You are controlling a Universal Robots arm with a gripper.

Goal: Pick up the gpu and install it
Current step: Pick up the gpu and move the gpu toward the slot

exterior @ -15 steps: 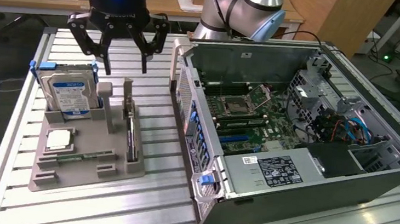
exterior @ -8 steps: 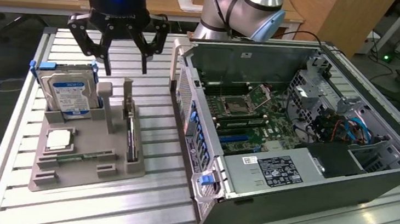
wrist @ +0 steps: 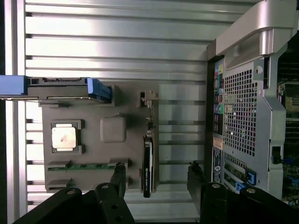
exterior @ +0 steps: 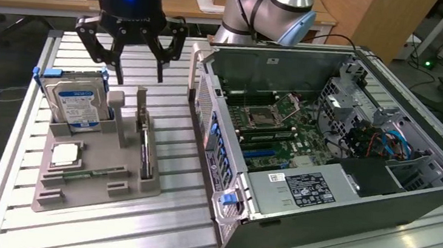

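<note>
The gpu [exterior: 147, 153] is a thin dark card standing edge-on in a slot along the grey holder tray [exterior: 98, 142], on the side nearest the computer case. From the wrist view the gpu [wrist: 147, 163] reads as a slim dark blade. My gripper [exterior: 137, 70] hangs open, well above the tray's far end, with nothing in it. In the wrist view the gripper [wrist: 156, 179] has its two black fingers [wrist: 117, 179] spread to either side of the card's line. The card lies closer to one finger.
On the tray stand a silver hard drive [exterior: 77, 101] with a blue-white label, a square processor chip [exterior: 65, 155] and a memory stick [exterior: 87, 175]. The open computer case [exterior: 325, 146] lies at the exterior view's right on the slatted metal table [exterior: 171, 217], motherboard [exterior: 285, 136] exposed.
</note>
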